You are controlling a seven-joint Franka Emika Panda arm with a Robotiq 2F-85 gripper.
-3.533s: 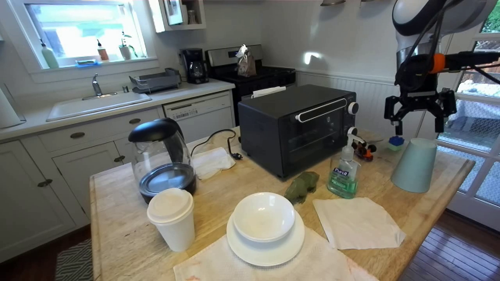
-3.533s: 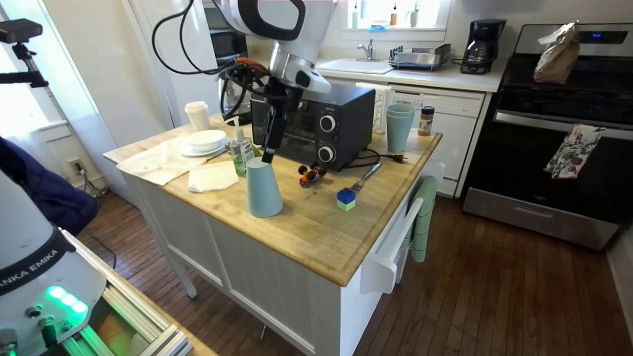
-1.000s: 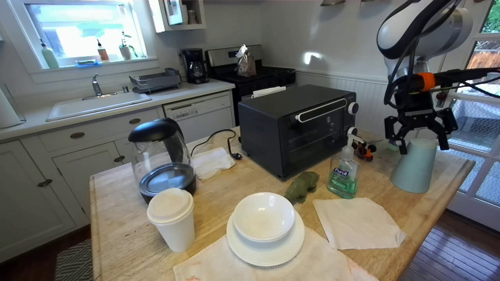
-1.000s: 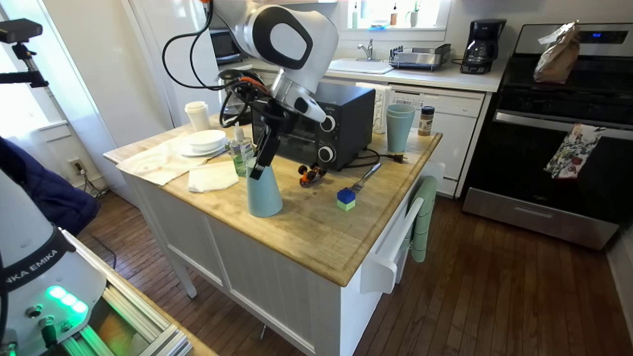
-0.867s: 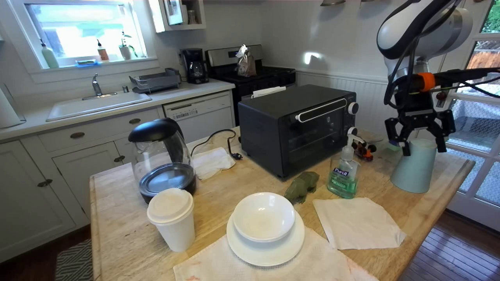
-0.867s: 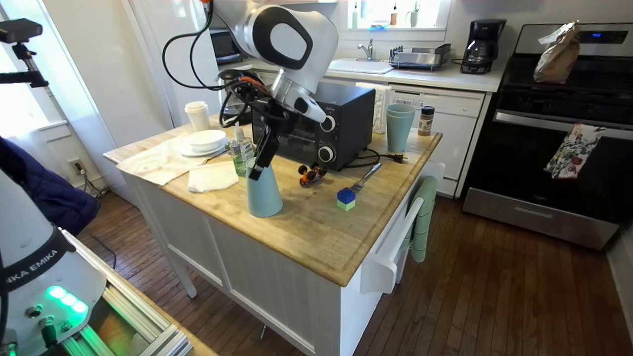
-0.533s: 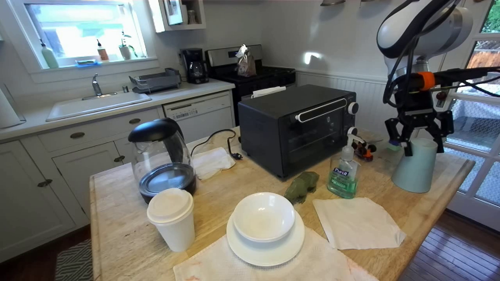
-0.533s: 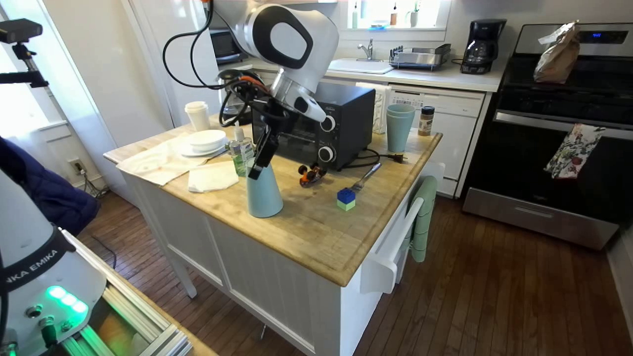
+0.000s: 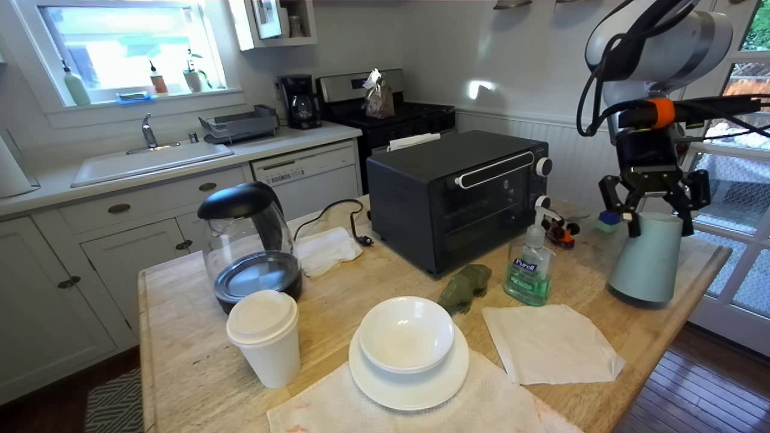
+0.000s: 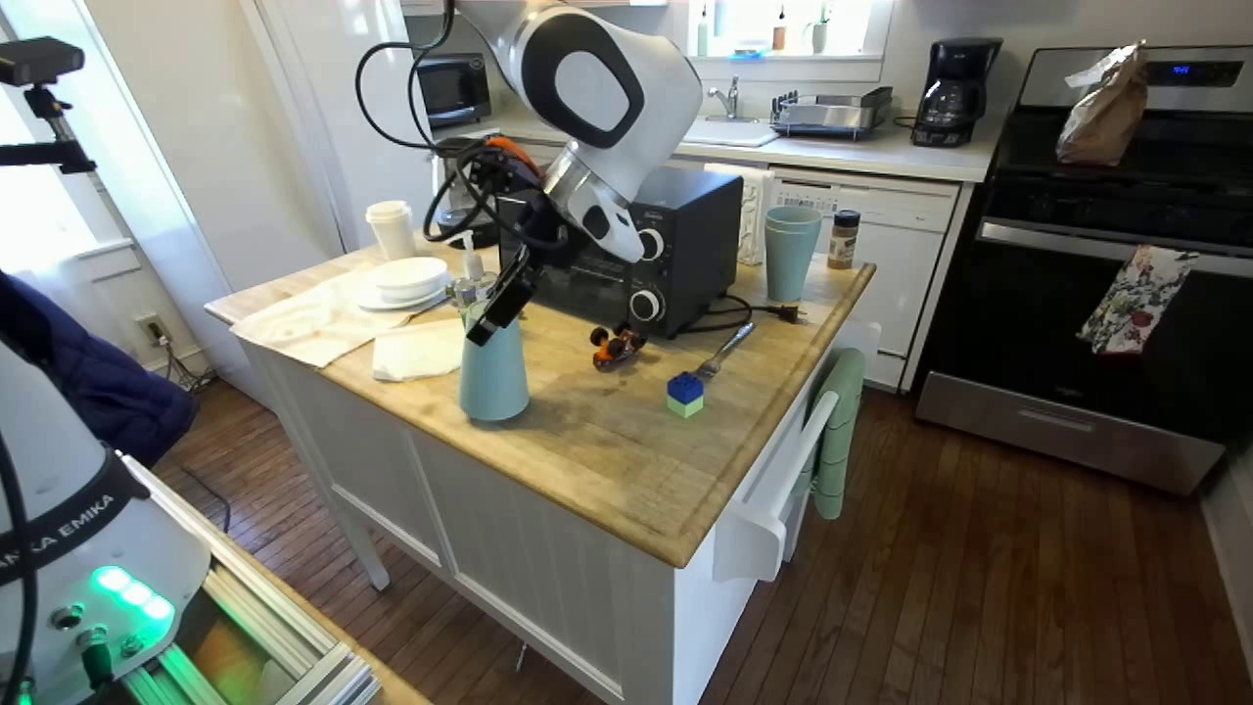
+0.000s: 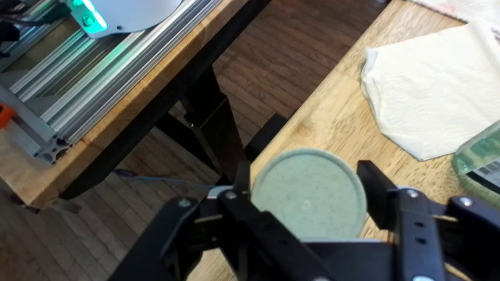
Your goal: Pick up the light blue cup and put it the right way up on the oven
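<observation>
Gripper (image 9: pixel 660 228) found clamped on its load, one finger pressed to each side. Wooden table (image 10: pixel 607 450) carries a black oven (image 9: pixel 457 201) and a glass kettle (image 9: pixel 249 246), the two near each other. Load is the light blue cup (image 9: pixel 646 267), upside down between the fingers, narrow closed end up, near the table's edge and apart from the oven; I note dark shadow under its rim, contact with the wood uncertain. Soap bottle (image 9: pixel 529 279) stands upright nearby. Toy car (image 9: pixel 561 234) lies just beside the oven, small block (image 10: pixel 685 395) near that.
</observation>
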